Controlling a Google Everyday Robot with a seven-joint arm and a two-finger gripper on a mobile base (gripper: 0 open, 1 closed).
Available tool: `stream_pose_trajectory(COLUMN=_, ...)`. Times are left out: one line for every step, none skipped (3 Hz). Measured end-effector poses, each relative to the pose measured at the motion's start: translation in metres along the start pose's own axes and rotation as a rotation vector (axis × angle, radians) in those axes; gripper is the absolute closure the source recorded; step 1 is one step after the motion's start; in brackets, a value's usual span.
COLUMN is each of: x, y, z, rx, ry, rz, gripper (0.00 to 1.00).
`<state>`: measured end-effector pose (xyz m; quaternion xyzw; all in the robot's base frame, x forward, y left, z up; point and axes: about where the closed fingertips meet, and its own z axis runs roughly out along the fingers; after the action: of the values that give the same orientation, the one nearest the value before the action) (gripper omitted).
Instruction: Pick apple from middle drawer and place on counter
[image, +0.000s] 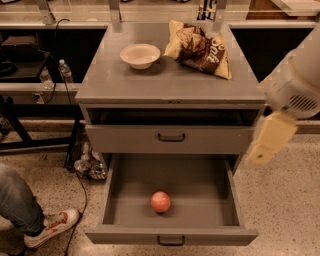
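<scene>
The apple (160, 201) sits in the pulled-out middle drawer (111, 192), near the front wall and well away from both side walls. My gripper (267, 141) hangs past the cabinet's right edge, higher than the drawer, and it is spread wide open. On the counter (170, 85), a white bowl (140, 55) and a chip bag (200, 47) sit at the back, with bare room along the front edge.

Apple (160, 201) in open middle drawer (200, 190).
I see it front-centre on the drawer floor; gripper (267, 140) hangs off the drawer's right side; bowl (140, 55), chip bag (200, 47) on counter (170, 82) above the drawer.
</scene>
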<state>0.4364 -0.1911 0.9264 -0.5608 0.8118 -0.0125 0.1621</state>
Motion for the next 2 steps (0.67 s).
stream_pose_trajectory(x=-0.015, y=0.023, z=0.074, rx=-0.049, ry=-0.017, rz=0.131, gripper=0.00)
stream_pose_trajectory(x=-0.006, y=0.037, z=0.099, rx=-0.065, ry=0.003, rz=0.218, gripper=0.00)
